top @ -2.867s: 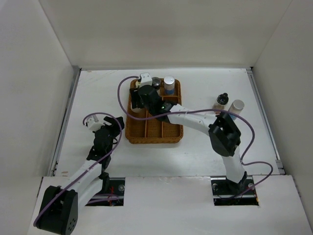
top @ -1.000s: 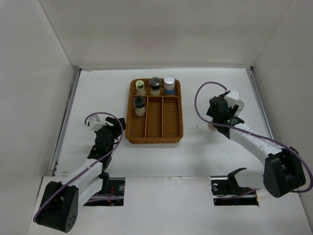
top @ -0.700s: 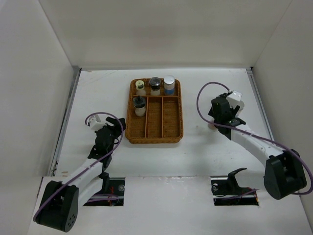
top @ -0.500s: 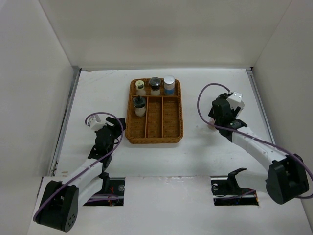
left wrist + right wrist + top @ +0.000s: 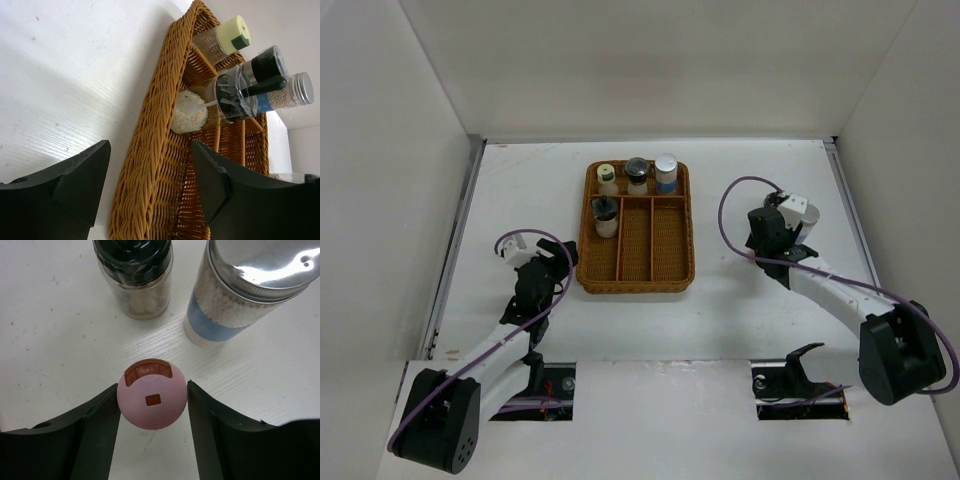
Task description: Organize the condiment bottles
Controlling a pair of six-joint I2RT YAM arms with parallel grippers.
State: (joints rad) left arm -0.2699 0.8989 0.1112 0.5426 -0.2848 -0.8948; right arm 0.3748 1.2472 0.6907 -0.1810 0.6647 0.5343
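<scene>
Pink-lidded jar (image 5: 152, 400) dead centre in the right claw (image 5: 152, 390), and both fingers sit tight against its cap! It stands upright on the white table (image 5: 50, 340), right side. Just beyond it: a black-lidded jar (image 5: 134, 270) and a taller silver-lidded jar (image 5: 240, 295) with a blue label. Over in the wicker tray (image 5: 638, 268), three bottles line the far end: yellow-green cap (image 5: 607, 176), black cap (image 5: 637, 172), silver cap (image 5: 666, 170). A fourth bottle (image 5: 606, 215) stands just nearer, in the left compartment. Left claw (image 5: 150, 150) hovers at the tray's left rim, fingers moderately apart, holding nothing.
</scene>
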